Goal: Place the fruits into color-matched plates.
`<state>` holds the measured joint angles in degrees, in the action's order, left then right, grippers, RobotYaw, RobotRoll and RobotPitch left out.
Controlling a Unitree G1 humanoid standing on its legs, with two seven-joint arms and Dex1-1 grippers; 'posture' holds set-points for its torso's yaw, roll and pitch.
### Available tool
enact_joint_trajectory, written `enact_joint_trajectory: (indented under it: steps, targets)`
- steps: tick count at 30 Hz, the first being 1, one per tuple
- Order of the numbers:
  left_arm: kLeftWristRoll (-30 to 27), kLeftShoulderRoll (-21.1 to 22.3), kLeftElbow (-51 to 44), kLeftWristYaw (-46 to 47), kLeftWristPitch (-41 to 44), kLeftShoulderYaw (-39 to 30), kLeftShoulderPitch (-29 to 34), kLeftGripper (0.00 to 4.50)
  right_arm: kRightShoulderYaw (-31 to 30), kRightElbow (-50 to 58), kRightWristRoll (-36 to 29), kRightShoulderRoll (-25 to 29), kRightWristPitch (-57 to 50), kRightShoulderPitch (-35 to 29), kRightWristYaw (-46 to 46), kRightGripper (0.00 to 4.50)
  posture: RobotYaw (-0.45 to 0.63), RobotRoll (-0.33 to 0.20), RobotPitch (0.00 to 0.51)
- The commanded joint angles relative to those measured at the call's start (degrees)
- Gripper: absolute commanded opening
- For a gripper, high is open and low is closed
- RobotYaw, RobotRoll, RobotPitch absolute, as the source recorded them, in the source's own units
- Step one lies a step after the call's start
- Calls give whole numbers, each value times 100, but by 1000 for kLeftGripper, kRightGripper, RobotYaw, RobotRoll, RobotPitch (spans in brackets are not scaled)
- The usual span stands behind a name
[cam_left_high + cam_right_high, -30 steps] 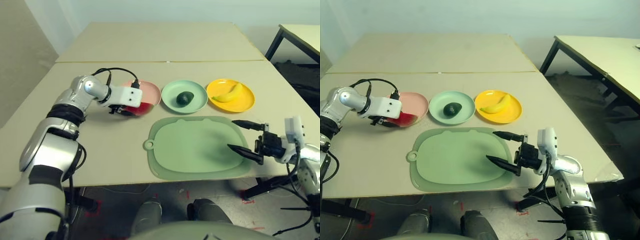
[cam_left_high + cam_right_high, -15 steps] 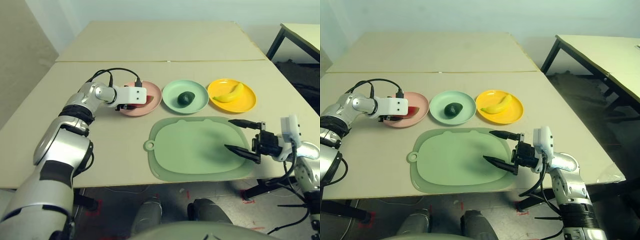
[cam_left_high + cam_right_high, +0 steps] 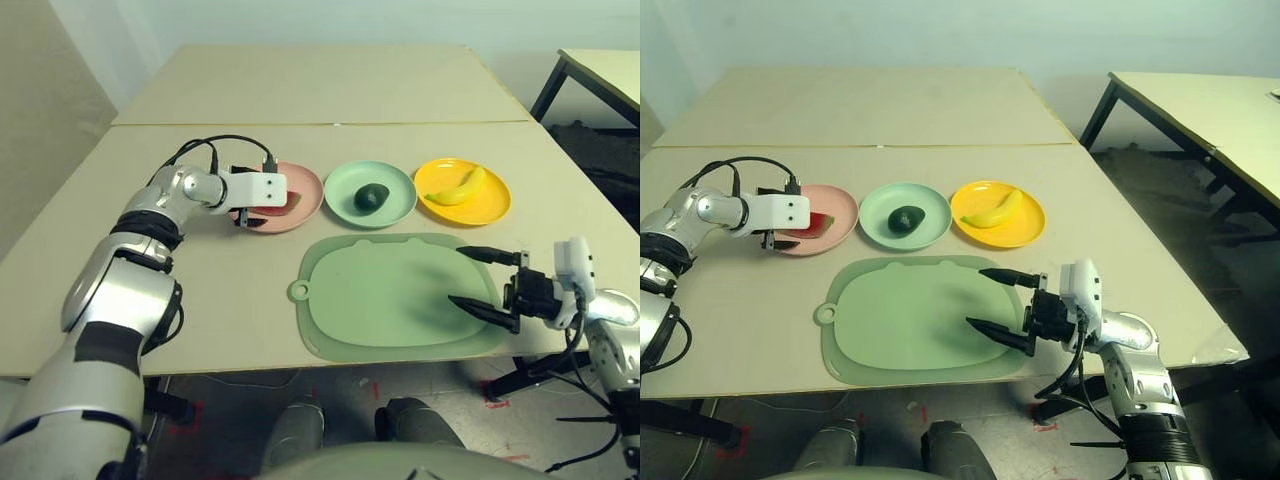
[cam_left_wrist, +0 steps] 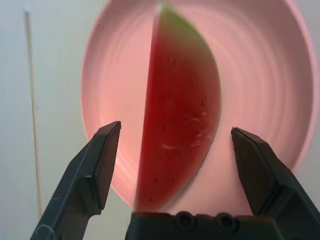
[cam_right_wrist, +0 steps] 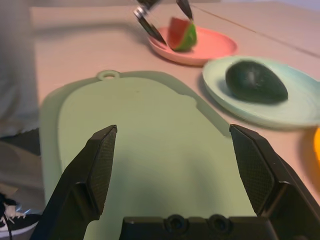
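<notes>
My left tool (image 4: 176, 131) is spread wide over the pink plate (image 4: 260, 65), its two black fingers (image 4: 95, 170) standing on either side of the watermelon wedge (image 4: 182, 105), with gaps between them and the fruit. The wedge lies on that plate, red flesh and seeds showing. Just beside the pink plate is the mint green plate (image 3: 345, 180), holding the dark avocado (image 3: 371, 198); next comes the yellow plate (image 3: 440, 208) with the banana (image 3: 458, 188). My right tool (image 3: 455, 276) is wide and empty above the pale green mat (image 3: 390, 295) on the surface (image 3: 220, 290), nearer my body than the plates.
</notes>
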<state>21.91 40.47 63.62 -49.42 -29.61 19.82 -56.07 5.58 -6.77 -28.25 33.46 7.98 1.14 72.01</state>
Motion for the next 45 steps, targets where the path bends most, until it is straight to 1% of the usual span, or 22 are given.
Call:
enact_joint_trajectory:
  steps: [1, 2, 4, 6, 7, 9, 11, 12, 16, 19, 22, 27, 29, 34, 40, 44, 45]
  targets:
    - [-573, 287, -1101, -228, 152, -455, 694, 4482, 183, 192, 46, -45, -2, -369, -313, 4500, 7, 0, 63]
    - [-799, 409, -1680, -281, 278, -636, 1124, 4482, 210, 217, 86, -21, 60, -523, -345, 4500, 9, 0, 65]
    - [-1324, 605, -3111, -308, 725, -1069, 2210, 4482, 300, 175, 137, 38, 167, -802, -402, 4500, 18, 0, 72]
    - [-1788, 662, -4438, -206, 1293, -1496, 3199, 4482, 448, 38, 133, 54, 230, -951, -500, 4500, 35, 0, 77]
    - [-1932, 653, -4904, -150, 1551, -1650, 3519, 4482, 510, -12, 120, 52, 241, -981, -550, 4500, 41, 0, 80]
    - [-2248, 529, -5876, 92, 2099, -2012, 4209, 4482, 718, -169, 54, -10, 231, -969, -762, 4500, 57, 0, 86]
    - [-2513, 304, -6706, 438, 2566, -2350, 4811, 4482, 915, -258, -9, -102, 156, -906, -1066, 4500, 74, 0, 97]
    - [-2572, 230, -6965, 546, 2737, -2442, 4977, 4482, 969, -278, -17, -129, 131, -885, -1148, 4500, 76, 0, 99]
    - [-2782, -322, -7919, 1155, 3249, -2756, 5716, 4482, 1149, -358, 6, -325, 58, -717, -1702, 4500, 91, 0, 107]
    - [-2877, -718, -8206, 1559, 3505, -2896, 6038, 4482, 1231, -414, 59, -436, 24, -646, -2074, 4500, 95, 0, 110]
    - [-2955, -1182, -8194, 2015, 3660, -2991, 6244, 4482, 1283, -554, 176, -519, 82, -620, -2419, 4500, 98, 0, 110]
    - [-2906, -1810, -7811, 2628, 3837, -2973, 6210, 4482, 1334, -752, 400, -649, 204, -559, -2955, 4500, 93, 0, 106]
    - [-2815, -1915, -7540, 2764, 3857, -2927, 6146, 4482, 1370, -862, 460, -699, 255, -512, -3152, 4500, 88, 0, 105]
    - [-2903, -2200, -7196, 3140, 4111, -3019, 5942, 4482, 1563, -1166, 487, -652, 364, -373, -3460, 4500, 78, 0, 101]
    - [-2858, -2289, -7289, 3331, 4261, -2978, 6073, 4482, 1606, -1572, 570, -374, 558, -305, -3218, 4500, 60, 0, 90]
    - [-2922, -2369, -7364, 3556, 4335, -3139, 6115, 4482, 1686, -1746, 609, -265, 586, -184, -3295, 4500, 60, 0, 90]
    - [-2939, -2378, -7374, 3607, 4351, -3194, 6131, 4482, 1732, -1779, 580, -276, 619, -145, -3322, 4500, 74, 0, 82]
